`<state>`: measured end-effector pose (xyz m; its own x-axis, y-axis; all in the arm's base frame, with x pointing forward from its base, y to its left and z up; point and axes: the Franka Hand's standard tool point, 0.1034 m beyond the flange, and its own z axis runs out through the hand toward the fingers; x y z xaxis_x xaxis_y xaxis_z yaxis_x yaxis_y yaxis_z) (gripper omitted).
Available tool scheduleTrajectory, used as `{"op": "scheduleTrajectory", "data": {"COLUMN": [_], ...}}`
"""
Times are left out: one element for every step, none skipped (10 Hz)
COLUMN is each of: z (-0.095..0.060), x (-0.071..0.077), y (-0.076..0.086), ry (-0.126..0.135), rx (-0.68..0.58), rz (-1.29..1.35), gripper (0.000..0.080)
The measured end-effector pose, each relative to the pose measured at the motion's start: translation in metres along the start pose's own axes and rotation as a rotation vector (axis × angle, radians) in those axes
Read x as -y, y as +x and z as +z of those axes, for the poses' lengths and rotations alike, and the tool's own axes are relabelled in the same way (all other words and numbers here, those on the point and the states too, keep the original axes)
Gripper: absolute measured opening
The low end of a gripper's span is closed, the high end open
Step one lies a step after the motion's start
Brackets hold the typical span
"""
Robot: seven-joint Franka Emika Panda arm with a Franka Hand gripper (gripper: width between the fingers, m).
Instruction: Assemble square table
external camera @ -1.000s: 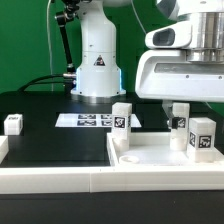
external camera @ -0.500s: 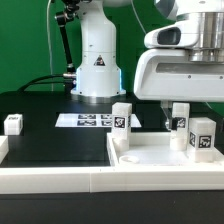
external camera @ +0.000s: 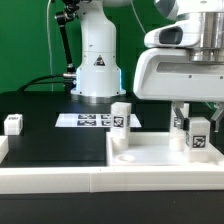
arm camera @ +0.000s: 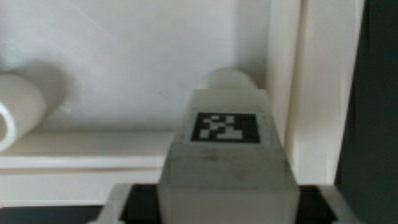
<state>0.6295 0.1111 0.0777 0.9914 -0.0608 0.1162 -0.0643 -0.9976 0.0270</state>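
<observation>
as the exterior view shows, the white two-finger gripper [external camera: 198, 118] straddles a short white blocky tagged leg [external camera: 200, 135] standing on the white plastic square slab [external camera: 150, 152] (toward the slab's edge at the exterior view's right). wrist view: jaws pressed against that leg's [arm camera: 226, 140] sides, above the slab [arm camera: 107, 40].

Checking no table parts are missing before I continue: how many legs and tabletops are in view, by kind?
Legs: 4
Tabletop: 1
Total: 5
</observation>
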Motion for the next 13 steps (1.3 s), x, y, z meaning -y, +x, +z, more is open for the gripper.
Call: {"op": "scheduleTrajectory", "data": {"z": [0.0, 0.0001, 0.0001, 0.0002, 0.0002, 0.0004, 0.0005, 0.0006, 0.0007, 0.0008, 0.0007, 0.0007, 0.0006], "x": [-0.0001, -0.0002, -0.0002, -0.0002, -0.0001, -0.0013, -0.0027, -0.0041, -0.0055, -0.0065, -0.0068, -0.0066, -0.0062], "y": [0.0, 0.0, -0.0001, -0.0001, -0.0002, -0.0001, -0.0003, -0.0007, -0.0003, -0.0006, -0.0018, -0.0023, -0.0031], "ry": [0.0, 0.0, 0.0, 0.0, 0.0, 0.003, 0.014, 0.023, 0.025, 0.034, 0.042, 0.043, 0.042], "rx": [0.0, 0.0, 0.0, 0.0, 0.001, -0.003, -0.011, -0.012, -0.016, -0.016, -0.013, -0.012, -0.007], "rz": [0.073, 0.137, 0.216, 0.254, 0.346, 0.425, 0.517, 0.635, 0.708, 0.776, 0.868, 0.935, 1.022], "gripper": [0.029, 0.029, 0.029, 0.029, 0.029, 0.029, 0.029, 0.029, 0.029, 0.029, 0.029, 0.029, 0.029]}}
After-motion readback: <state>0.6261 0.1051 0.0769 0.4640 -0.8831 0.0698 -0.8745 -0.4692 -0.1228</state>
